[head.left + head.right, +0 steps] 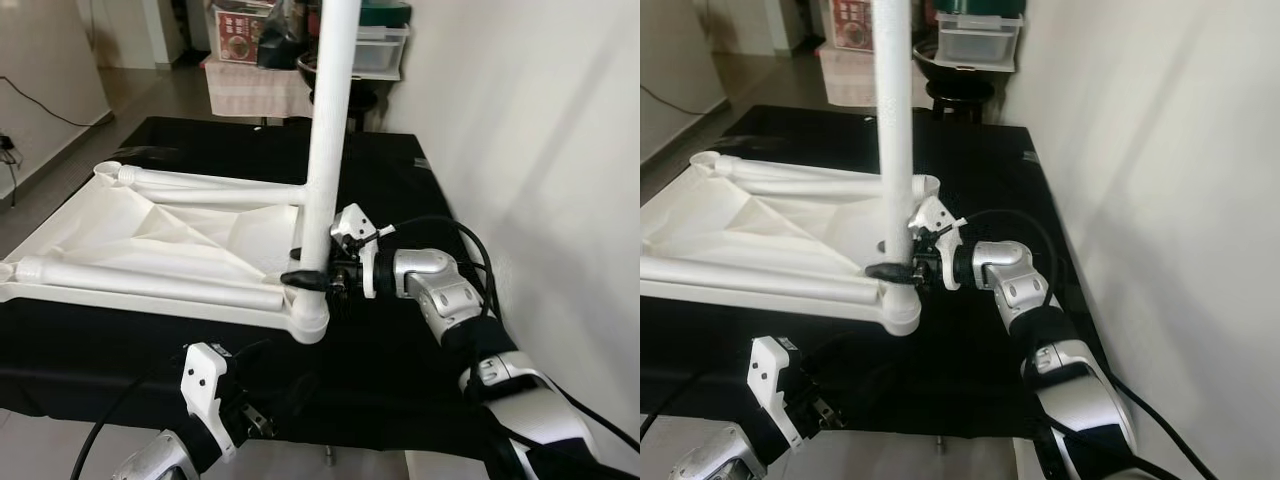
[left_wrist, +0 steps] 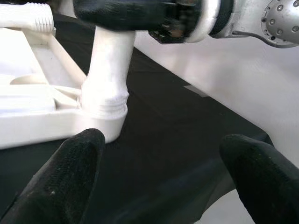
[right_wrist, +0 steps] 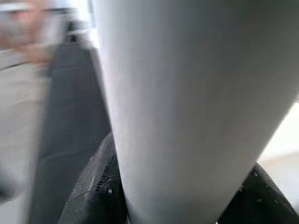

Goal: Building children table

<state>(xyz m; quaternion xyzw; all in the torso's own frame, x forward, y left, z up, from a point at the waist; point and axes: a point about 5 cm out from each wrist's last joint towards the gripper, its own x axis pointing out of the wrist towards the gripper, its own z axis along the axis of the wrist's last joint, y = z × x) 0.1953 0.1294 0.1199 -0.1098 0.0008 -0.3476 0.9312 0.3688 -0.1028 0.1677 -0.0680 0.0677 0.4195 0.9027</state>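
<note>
An upside-down white children's table top (image 1: 150,235) lies on a black cloth (image 1: 400,370). One white leg (image 1: 330,130) stands upright in the near right corner socket (image 1: 310,320). My right gripper (image 1: 305,277) is shut on this leg just above the socket; the right wrist view has the leg (image 3: 187,102) pressed between the black fingers (image 3: 93,191). Three more white legs (image 1: 150,283) lie flat on the table top. My left gripper (image 2: 163,186) hangs low at the front edge, open and holding nothing, facing the socket (image 2: 105,109).
A white wall (image 1: 540,120) runs close along the right side. Boxes and storage bins (image 1: 375,45) stand behind the black surface. A cable (image 1: 40,110) lies on the tiled floor at the left. The cloth's front edge drops off near my left arm.
</note>
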